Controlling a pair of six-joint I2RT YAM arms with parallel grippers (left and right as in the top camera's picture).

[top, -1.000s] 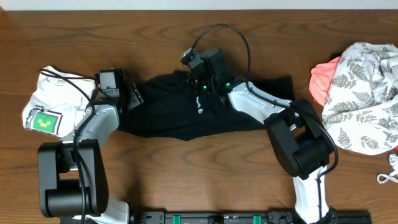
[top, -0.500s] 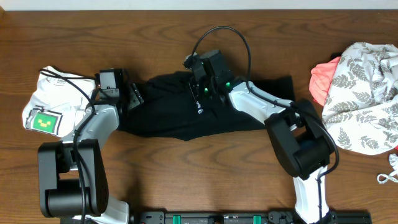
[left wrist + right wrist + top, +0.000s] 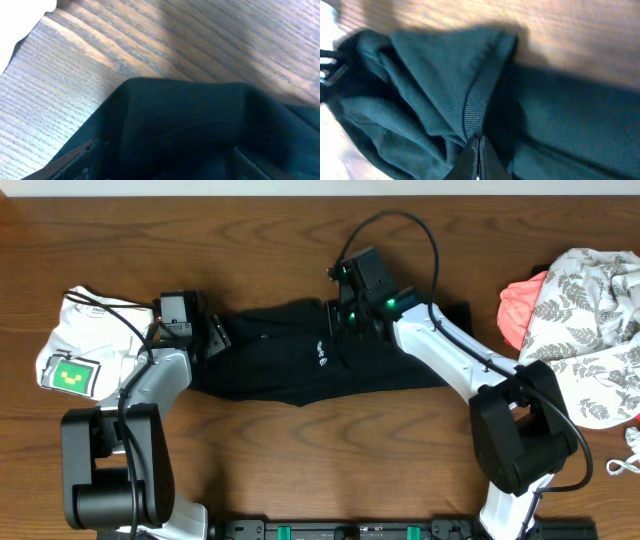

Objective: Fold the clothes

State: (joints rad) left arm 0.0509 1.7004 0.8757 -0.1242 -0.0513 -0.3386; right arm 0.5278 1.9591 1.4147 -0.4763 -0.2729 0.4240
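My right claw [image 3: 343, 320] tips hidden under own wrist, overhead. Black garment [image 3: 270, 370] logo [image 3: 323, 353] unreadably small. Patterned cloth [image 3: 585, 330], 3 o'clock, edge-cropped.

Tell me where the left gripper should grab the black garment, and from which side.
Grip the garment at its left end, where a rounded fold lies on the table. Come from the left, low over the wood: that edge faces the open left gripper.
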